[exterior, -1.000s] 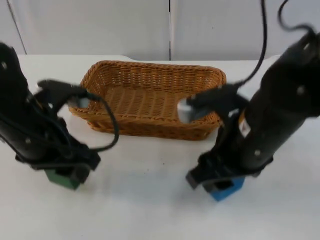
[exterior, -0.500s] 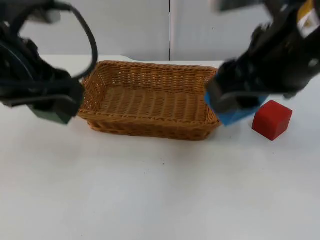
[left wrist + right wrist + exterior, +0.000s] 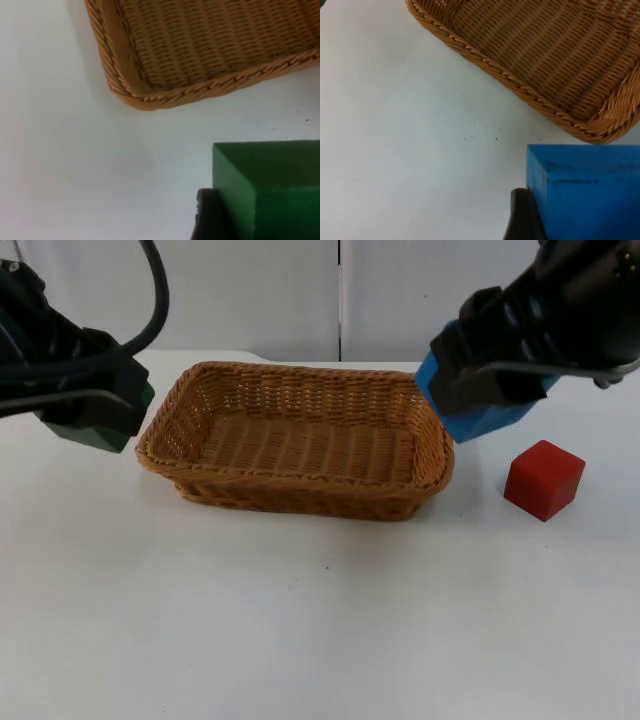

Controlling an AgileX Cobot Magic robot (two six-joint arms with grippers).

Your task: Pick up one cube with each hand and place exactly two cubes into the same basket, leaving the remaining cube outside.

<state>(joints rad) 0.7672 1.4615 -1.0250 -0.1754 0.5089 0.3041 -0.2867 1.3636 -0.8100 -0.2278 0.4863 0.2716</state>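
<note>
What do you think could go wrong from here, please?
Both cubes hang beside the basket, not over it: the left pincer holds the green cube off one end, the right pincer the blue cube near the other rim. Released early, either could land outside, and blue could knock the red cube.

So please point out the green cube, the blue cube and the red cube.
green cube (image 3: 100, 430), top view, visible lower face
blue cube (image 3: 480, 420), top view, front face
red cube (image 3: 544, 478), top view, front face

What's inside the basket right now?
Nothing: the basket holds only bare weave. The left gripper holds the green cube beside its left end, the right gripper holds the blue cube at its right end. The red cube sits outside.
</note>
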